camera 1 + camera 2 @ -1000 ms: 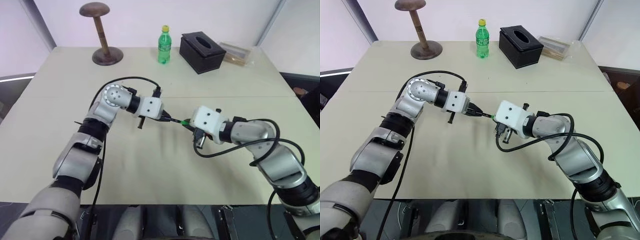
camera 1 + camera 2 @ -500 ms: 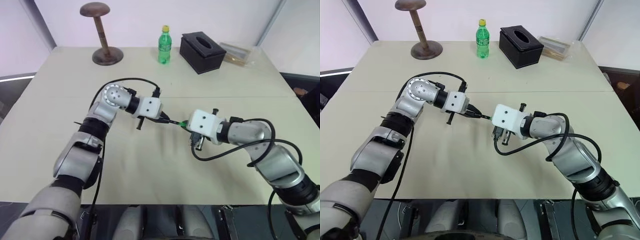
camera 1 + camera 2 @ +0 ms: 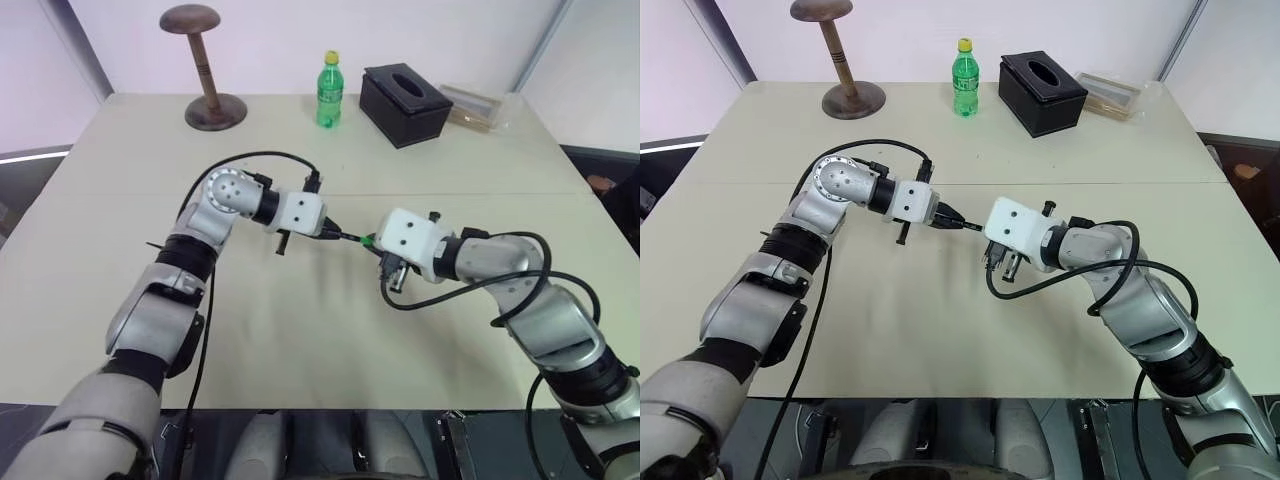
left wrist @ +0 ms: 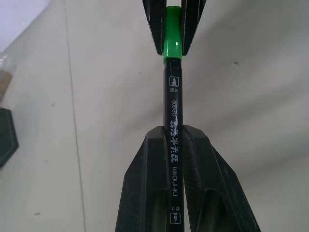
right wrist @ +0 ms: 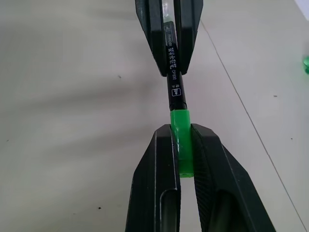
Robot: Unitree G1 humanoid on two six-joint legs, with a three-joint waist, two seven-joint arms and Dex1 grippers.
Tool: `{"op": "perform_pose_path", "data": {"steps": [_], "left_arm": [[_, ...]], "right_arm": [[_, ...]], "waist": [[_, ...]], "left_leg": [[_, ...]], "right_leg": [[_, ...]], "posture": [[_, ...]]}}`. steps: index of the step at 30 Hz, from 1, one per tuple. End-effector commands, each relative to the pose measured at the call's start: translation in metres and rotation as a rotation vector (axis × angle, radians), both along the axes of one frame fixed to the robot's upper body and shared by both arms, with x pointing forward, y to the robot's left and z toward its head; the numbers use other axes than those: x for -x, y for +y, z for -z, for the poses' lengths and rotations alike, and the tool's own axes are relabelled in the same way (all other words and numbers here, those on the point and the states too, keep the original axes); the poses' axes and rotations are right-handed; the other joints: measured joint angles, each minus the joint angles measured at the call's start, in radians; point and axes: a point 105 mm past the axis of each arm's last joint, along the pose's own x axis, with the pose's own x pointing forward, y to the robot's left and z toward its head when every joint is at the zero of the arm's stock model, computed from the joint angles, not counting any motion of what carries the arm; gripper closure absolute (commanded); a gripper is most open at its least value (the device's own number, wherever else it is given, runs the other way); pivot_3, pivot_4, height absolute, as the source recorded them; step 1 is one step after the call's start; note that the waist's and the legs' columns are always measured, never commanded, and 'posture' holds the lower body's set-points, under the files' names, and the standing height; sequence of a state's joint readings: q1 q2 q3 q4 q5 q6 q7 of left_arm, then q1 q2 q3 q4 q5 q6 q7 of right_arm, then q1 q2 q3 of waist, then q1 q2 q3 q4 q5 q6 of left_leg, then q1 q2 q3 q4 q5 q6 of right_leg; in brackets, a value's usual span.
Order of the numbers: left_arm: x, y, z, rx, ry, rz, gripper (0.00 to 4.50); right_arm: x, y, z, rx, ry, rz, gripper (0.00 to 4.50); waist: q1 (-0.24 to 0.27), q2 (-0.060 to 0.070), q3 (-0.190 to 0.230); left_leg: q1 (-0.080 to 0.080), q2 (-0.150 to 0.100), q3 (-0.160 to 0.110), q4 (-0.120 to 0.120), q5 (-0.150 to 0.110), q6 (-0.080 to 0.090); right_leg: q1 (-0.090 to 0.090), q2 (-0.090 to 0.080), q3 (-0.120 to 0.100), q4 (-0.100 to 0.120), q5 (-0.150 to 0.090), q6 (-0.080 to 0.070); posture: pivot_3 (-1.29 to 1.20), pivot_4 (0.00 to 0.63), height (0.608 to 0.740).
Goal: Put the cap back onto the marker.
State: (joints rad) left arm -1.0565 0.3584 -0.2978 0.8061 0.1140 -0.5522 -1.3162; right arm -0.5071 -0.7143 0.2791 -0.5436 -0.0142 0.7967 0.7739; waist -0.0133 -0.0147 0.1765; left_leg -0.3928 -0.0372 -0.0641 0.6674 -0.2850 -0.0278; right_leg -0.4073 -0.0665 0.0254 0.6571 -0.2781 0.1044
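There is one marker [image 4: 174,113] and one cap [image 5: 181,140], and two grippers hold them up over the bench [image 3: 300,330]. At the far side of the bench stand one green bottle [image 3: 329,91], one black box [image 3: 404,104] and one wooden stand [image 3: 207,70] (all in a row, well apart from the arms).

The left gripper [image 3: 333,233] is squeezed tight on the black body of the marker. The right gripper [image 3: 378,247] is squeezed tight on the small green cap. The two grippers point at each other, tip to tip. The marker runs in a straight line from one to the other, and its front end goes into the cap. A short bare piece of the marker shows between the two grippers. The cap touches the marker at the green rim. How far in the tip sits, I cannot tell.

The marker and cap are near the middle of the bench, far from every edge. The bench under and around them is bare.
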Motion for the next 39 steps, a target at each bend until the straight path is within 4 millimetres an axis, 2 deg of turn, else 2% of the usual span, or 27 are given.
{"op": "perform_pose_path", "data": {"steps": [1, 14, 23, 30, 39], "left_arm": [[0.014, -0.027, -0.019, 0.084, -0.088, 0.121, 4.50], [0.019, -0.033, -0.024, 0.111, -0.135, 0.183, 4.50], [0.008, -0.033, -0.020, 0.076, -0.193, 0.124, 4.50], [0.011, -0.034, -0.013, 0.062, -0.178, 0.136, 4.50], [0.011, -0.038, -0.014, 0.068, -0.179, 0.138, 4.50]], "right_arm": [[0.005, 0.015, -0.014, -0.048, -0.036, -0.067, 4.47], [0.014, 0.022, -0.008, -0.055, 0.025, -0.117, 4.47], [0.004, 0.019, -0.006, -0.046, 0.018, -0.061, 4.47], [0.000, 0.017, -0.002, 0.001, 0.007, -0.050, 4.47], [-0.003, 0.018, 0.000, 0.033, 0.002, -0.051, 4.47]], "waist": [[0.000, 0.000, 0.000], [0.000, 0.000, 0.000], [-0.001, 0.000, 0.000], [0.000, 0.000, 0.000], [-0.001, 0.000, 0.000]], "left_leg": [[0.000, 0.000, 0.000, 0.000, 0.000, 0.000], [0.000, 0.000, 0.000, 0.000, 0.000, 0.000], [0.000, -0.001, 0.000, 0.000, 0.000, 0.000], [0.000, -0.001, 0.000, 0.000, 0.000, 0.000], [0.000, -0.001, 0.000, 0.000, 0.000, 0.000]], "right_leg": [[0.000, 0.000, 0.000, 0.000, 0.000, 0.000], [0.000, 0.000, 0.000, 0.000, 0.000, 0.000], [0.000, 0.000, 0.000, 0.000, 0.000, 0.000], [0.000, 0.000, 0.000, 0.000, 0.000, 0.000], [0.000, 0.000, 0.000, 0.000, 0.000, 0.000]], "posture": [[0.00, 0.150, 0.740], [0.00, 0.150, 0.740], [0.00, 0.150, 0.740], [0.00, 0.150, 0.740], [0.00, 0.150, 0.740]]}}
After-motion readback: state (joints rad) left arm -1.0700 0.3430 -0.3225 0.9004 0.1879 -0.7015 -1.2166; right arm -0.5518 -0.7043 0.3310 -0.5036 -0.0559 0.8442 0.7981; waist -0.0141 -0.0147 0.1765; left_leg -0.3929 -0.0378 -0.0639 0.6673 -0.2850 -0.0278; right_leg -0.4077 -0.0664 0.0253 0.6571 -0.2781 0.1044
